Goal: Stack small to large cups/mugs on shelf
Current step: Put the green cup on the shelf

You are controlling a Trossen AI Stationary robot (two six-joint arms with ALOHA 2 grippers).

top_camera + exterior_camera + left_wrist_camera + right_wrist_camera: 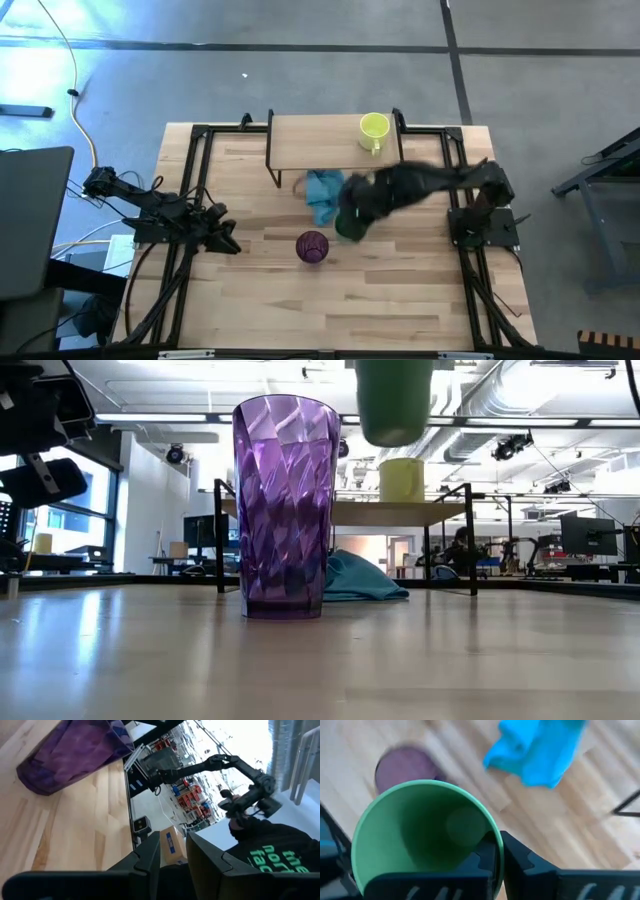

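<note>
The green cup (425,835) hangs in the air in my right gripper (496,862), above the table between the light blue cloth (322,192) and the purple tumbler (312,246). In the low view the green cup (394,400) floats well above the table. The tumbler (285,510) stands upright on its base. A yellow-green mug (374,128) sits on the shelf (320,140), near its right end. My left gripper (225,240) waits at the table's left side, open by a narrow gap. My right gripper pinches the green cup's wall at the rim (492,837), one finger inside the cup and one outside. The fingers come from above, slanting in from the table's right. The cup is lifted clear and hangs upright, its mouth facing up.
The blue cloth (360,578) lies bunched in front of the shelf's legs (220,535). Black frame rails (195,180) run along both sides of the table. A person in a dark shirt (270,850) is in the room beyond the table.
</note>
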